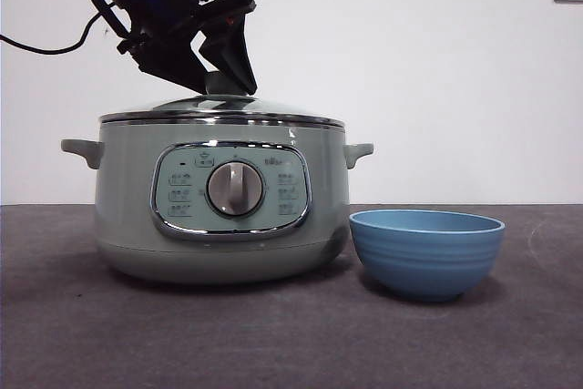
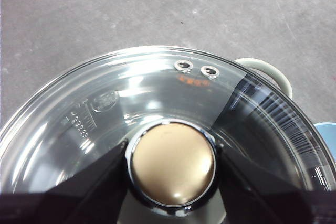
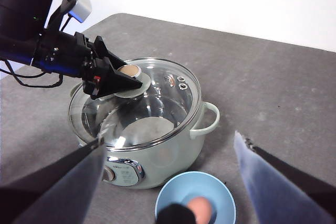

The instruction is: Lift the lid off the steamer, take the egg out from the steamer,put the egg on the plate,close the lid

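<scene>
The lid sits on the pale green steamer, its glass dome closed all round in the left wrist view. My left gripper reaches down from the upper left and is shut on the lid's knob; it also shows in the right wrist view. The blue plate, a small bowl, stands right of the steamer. The egg lies inside the plate. My right gripper is open and empty, high above the plate, out of the front view.
The steamer's side handle points toward the plate, with a small gap between pot and bowl. The grey table runs wide in front. A black cable hangs at the upper left. A white wall stands behind.
</scene>
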{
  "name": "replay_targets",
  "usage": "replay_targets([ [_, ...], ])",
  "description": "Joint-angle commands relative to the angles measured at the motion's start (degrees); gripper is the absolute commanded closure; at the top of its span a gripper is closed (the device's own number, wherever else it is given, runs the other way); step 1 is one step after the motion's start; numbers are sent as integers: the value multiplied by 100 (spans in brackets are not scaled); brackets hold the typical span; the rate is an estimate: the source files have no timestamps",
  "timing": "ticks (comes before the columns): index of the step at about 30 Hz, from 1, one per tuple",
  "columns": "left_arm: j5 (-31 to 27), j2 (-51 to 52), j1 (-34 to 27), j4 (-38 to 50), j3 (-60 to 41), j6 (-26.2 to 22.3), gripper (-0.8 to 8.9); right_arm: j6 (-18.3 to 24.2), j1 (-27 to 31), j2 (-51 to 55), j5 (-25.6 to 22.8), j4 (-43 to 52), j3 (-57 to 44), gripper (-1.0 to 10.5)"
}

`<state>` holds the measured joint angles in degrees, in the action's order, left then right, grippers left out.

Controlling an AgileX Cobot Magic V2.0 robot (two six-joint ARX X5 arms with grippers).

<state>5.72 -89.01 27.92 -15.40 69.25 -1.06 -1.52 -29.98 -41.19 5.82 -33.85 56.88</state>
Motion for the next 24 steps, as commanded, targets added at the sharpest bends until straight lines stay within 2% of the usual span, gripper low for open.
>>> replay_targets([
  [1, 50, -26, 22, -81, -50, -50, 810, 9, -7, -4, -15, 22, -35, 529],
  [3, 50, -26, 22, -79, -50, -46, 774, 9, -9, -4, -15, 22, -35, 530],
  [4, 52, -26, 22, -72, -50, -46, 700, 9, -7, -4, -15, 22, -35, 529],
  [7, 50, -26, 22, -52, -50, -42, 377, 9, -7, -4, -15, 15, -35, 530],
  [8, 50, -26, 22, -52, -50, -44, 320, 9, -7, -7, -15, 13, -35, 530],
  [16, 46, 92, 9, -48, -50, -46, 310, 7, -7, -4, -15, -103, -35, 529],
  [24, 55, 693, 11, -256, -50, -46, 310, 4, -9, -4, -11, -225, -35, 529],
])
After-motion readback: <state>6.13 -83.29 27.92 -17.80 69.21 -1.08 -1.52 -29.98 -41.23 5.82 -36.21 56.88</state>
